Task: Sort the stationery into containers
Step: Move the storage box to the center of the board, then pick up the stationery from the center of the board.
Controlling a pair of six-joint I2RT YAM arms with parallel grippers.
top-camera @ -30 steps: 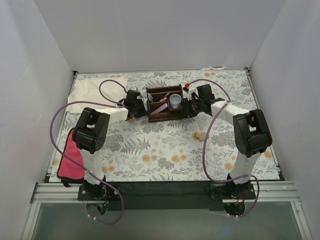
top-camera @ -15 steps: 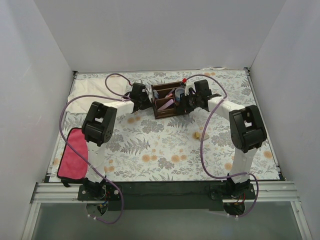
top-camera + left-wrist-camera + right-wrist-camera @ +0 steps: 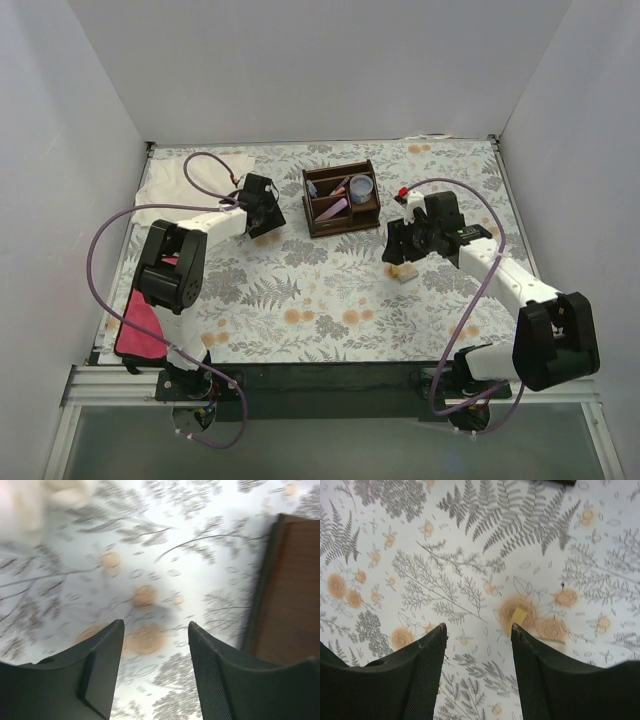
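The dark brown organiser [image 3: 341, 200] stands on the floral mat at the back centre. Inside it are a bluish cup [image 3: 361, 186], a pale pink bar [image 3: 337, 208] and thin pens [image 3: 326, 188]. My left gripper [image 3: 268, 215] hovers just left of it, open and empty [image 3: 156, 625]; the organiser's brown wall [image 3: 295, 580] fills the right of the left wrist view. My right gripper [image 3: 397, 248] is open and empty [image 3: 479, 626] above the mat. A tiny tan block [image 3: 516, 620] lies just beyond its right fingertip [image 3: 516, 630], on the mat in the top view too [image 3: 405, 270].
A white folded cloth [image 3: 190, 185] lies at the back left, blurred in the left wrist view [image 3: 30, 505]. A flat magenta object [image 3: 135, 325] sits at the mat's left edge beside the left arm. White walls close in three sides.
Both grippers have opened and let go of the organiser, which now rests at the back centre. The left gripper drew back left; the right one swung forward over the tan block.
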